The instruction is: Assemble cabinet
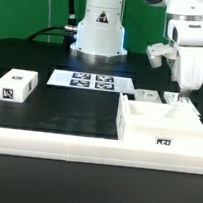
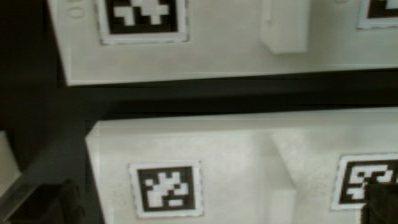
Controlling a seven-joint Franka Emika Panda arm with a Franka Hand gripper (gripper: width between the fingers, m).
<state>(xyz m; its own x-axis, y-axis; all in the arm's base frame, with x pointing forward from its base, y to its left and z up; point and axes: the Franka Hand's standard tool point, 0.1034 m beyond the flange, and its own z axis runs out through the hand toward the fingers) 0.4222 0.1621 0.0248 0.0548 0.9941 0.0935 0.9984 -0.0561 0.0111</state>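
The arm (image 1: 182,27) comes in from high on the exterior view's right and turns its wrist straight down, so the tool (image 1: 175,97) hangs upright over the black tabletop (image 1: 48,110), close to the tabletop's edge on the exterior view's right. Its fingertips are low, just behind the back wall of the cabinet (image 1: 147,129). The fingers stand wide apart, but neither view shows whether they touch or hold anything. Just beside the tool, toward the exterior view's left, one low white part (image 1: 145,95) with dark tags lies flat on the tabletop behind the cabinet. There is one cabinet, a large white open-topped box with an inner dividing wall. It sits at the tabletop's near corner on the exterior view's right and carries one small tag (image 1: 163,143) on its front face. The wrist view looks down on two white surfaces set apart by a dark strip. Each surface (image 2: 249,145) bears two tags. Which parts these are cannot be told from that view. Farther out, one marker board (image 1: 91,81) with four tags lies flat toward the far edge, in front of the robot's base (image 1: 101,34). One small white block (image 1: 16,86) with a tag on its top stands near the edge on the exterior view's left, well apart from the cabinet. One long white rail (image 1: 55,142) runs along the near edge and meets the cabinet's front.
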